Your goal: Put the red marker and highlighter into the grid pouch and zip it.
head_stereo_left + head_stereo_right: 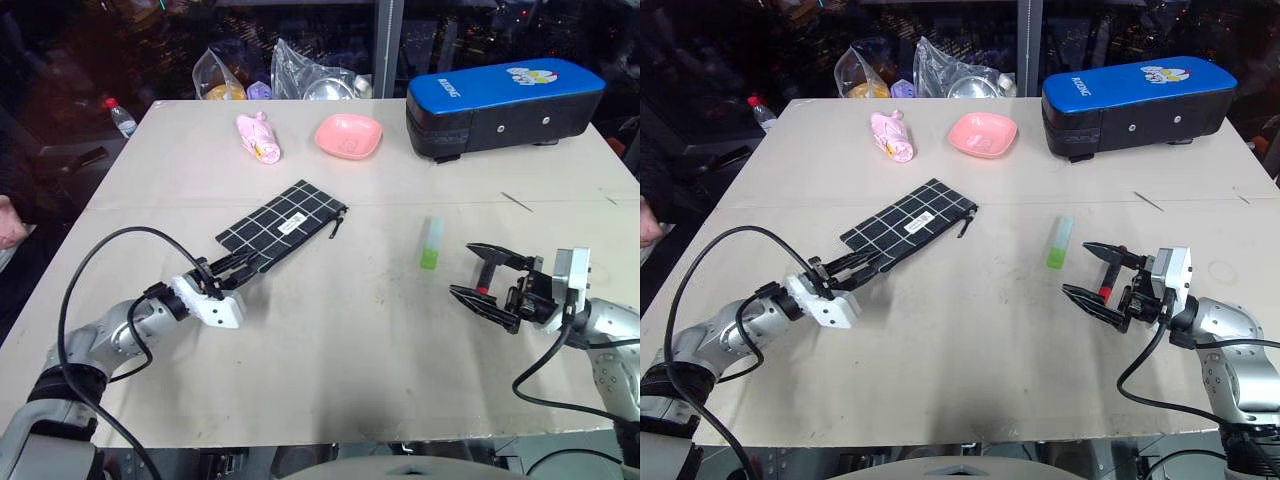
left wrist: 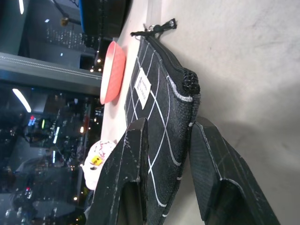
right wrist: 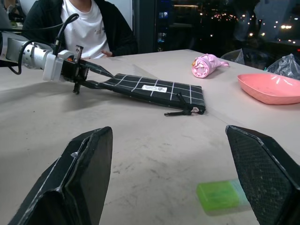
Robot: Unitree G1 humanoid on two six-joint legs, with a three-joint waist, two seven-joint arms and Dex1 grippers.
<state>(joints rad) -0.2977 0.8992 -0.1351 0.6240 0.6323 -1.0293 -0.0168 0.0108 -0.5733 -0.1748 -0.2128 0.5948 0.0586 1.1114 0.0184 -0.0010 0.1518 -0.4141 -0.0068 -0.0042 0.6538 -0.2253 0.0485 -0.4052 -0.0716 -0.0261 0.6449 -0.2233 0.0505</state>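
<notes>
The grid pouch (image 1: 285, 222), black with white lines and a small white label, lies slantwise on the table left of centre, its zipper pull (image 1: 338, 226) at the far end. My left gripper (image 1: 215, 268) is shut on the pouch's near end; the left wrist view shows one finger (image 2: 133, 154) on each side of the fabric (image 2: 161, 112). The mint highlighter (image 1: 431, 243) with its green end lies on the table to the right. Just to the right of it, my right gripper (image 1: 462, 270) stands open and holds nothing. The red marker is on the table under its open fingers.
A blue-and-black padded case (image 1: 505, 105) stands at the back right. A pink dish (image 1: 349, 135) and a pink bundle (image 1: 258, 136) lie at the back middle, with plastic bags (image 1: 310, 80) behind them. A person (image 3: 84, 23) sits beyond the table's left side.
</notes>
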